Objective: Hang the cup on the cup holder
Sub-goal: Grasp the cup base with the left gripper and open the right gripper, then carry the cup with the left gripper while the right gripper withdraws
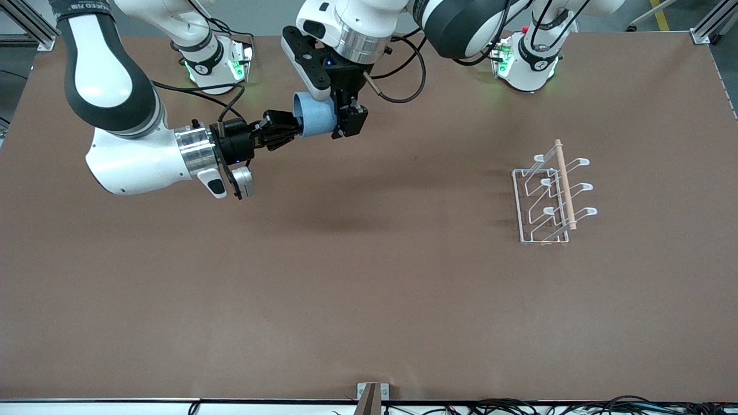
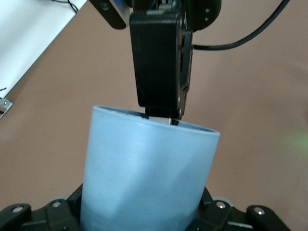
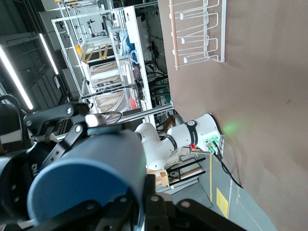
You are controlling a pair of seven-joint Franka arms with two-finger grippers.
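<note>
The light-blue cup (image 1: 316, 118) lies on its side in the air, over the table between the two arm bases, held only by my right gripper. My right gripper (image 1: 291, 128) is shut on the cup's rim, pinching the wall (image 3: 86, 178) between its fingers (image 3: 166, 211). My left gripper (image 1: 335, 109) comes down from above and is still open round the cup's body (image 2: 144, 168), about to close. Its dark fingers (image 2: 219, 211) show at both sides of the cup's base end. The white wire cup holder (image 1: 548, 202) with its wooden dowel stands on the table toward the left arm's end, well away from both grippers, and carries nothing.
The brown table top (image 1: 369, 288) carries only the cup holder (image 3: 197, 33). A small bracket (image 1: 372, 395) sits at the table edge nearest the front camera. Cables loop around the arm bases.
</note>
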